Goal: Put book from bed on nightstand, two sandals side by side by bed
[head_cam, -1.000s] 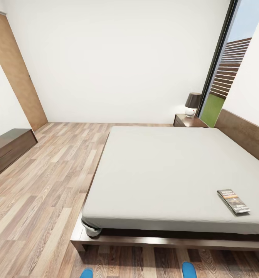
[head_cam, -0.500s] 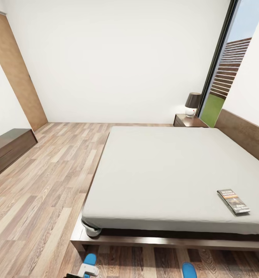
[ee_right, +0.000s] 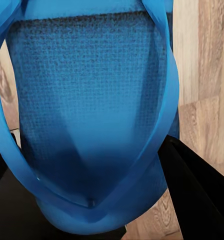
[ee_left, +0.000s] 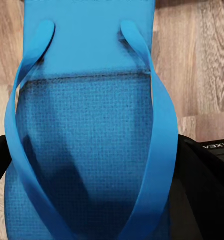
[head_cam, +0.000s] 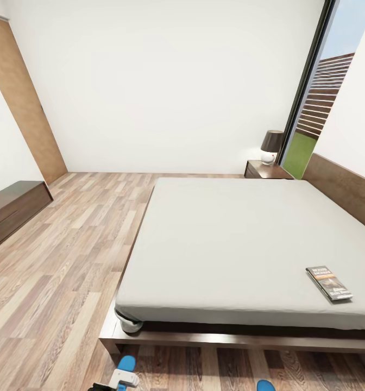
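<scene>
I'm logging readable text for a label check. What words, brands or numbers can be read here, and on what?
"AXEA", the cut-off end of a longer word, in white on the black arm part beside the blue sandal.
Book on the bed: white and orange lettering on its cover, too small and blurred to read.

Below the bed (head_cam: 247,239), the picture's lower edge cuts off both sandals: the left sandal (head_cam: 127,363) shows its tip, the right sandal (head_cam: 265,385) a sliver. The left gripper (head_cam: 119,379) is cropped too, its jaws unreadable. The book (head_cam: 328,282) lettering is too small to read.
</scene>
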Motion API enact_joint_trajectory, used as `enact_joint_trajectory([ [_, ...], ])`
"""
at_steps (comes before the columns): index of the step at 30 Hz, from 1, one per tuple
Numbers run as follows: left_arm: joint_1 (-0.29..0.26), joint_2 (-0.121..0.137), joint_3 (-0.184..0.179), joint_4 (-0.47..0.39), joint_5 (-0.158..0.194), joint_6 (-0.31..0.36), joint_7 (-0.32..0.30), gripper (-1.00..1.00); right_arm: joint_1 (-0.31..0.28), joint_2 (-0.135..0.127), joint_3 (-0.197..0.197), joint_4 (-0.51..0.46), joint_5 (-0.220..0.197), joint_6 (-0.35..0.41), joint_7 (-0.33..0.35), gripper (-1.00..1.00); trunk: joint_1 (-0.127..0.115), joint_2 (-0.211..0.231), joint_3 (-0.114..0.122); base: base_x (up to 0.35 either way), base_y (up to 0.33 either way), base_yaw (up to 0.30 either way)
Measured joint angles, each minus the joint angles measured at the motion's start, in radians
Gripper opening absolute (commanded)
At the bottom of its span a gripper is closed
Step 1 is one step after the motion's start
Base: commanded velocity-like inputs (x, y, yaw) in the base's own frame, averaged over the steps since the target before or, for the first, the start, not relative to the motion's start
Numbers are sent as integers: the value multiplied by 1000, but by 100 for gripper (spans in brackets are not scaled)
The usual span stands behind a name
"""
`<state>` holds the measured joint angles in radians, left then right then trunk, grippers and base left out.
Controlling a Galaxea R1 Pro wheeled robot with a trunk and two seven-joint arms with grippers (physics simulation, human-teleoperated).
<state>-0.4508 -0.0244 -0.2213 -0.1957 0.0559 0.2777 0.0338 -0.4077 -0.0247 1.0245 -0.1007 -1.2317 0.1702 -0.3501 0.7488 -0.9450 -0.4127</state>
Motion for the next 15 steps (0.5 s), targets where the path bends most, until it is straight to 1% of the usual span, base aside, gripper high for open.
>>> enact_joint_trajectory([
  [8, 0, 1, 0, -1, 4, -2, 0, -100, -1, 0, 0, -1, 1, 6, 0, -100, 0, 0, 0, 0, 0, 0],
  [15, 0, 2, 0, -2, 5, -3, -1, -100, -4, 2, -1, -1, 1, 15, 0, -100, 27, -49, -22, 0, 0, 0],
])
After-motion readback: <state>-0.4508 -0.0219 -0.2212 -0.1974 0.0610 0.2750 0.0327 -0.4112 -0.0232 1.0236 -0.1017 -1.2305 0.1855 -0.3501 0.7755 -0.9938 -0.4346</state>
